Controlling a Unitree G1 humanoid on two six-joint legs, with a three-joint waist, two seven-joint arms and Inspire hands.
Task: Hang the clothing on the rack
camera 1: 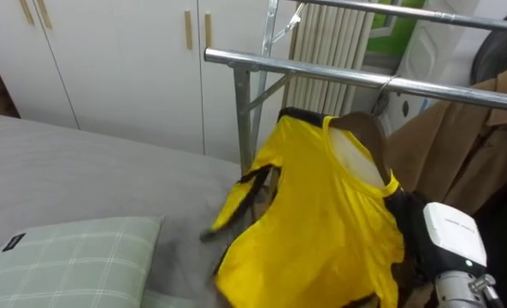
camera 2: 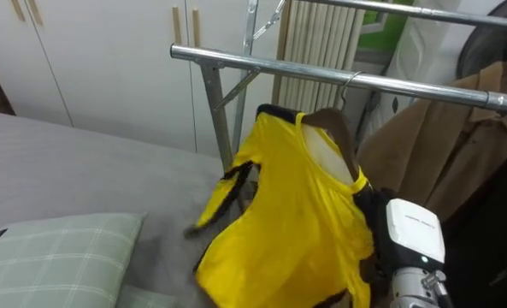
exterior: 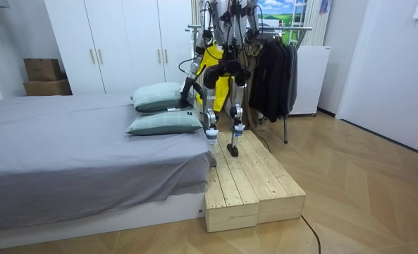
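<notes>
A yellow shirt with black trim hangs on a brown wooden hanger. The hanger's metal hook sits at the near steel rail of the clothes rack. My right hand comes in from the lower right and rests against the shirt's right side, its fingers hidden by the black cloth. In the room view I stand on a wooden platform facing the rack, with the yellow shirt in front of me. My left hand hangs low by the bed.
A brown coat and dark clothes hang further right on the rack. The grey bed with a checked pillow lies to my left. White wardrobes and a radiator stand behind.
</notes>
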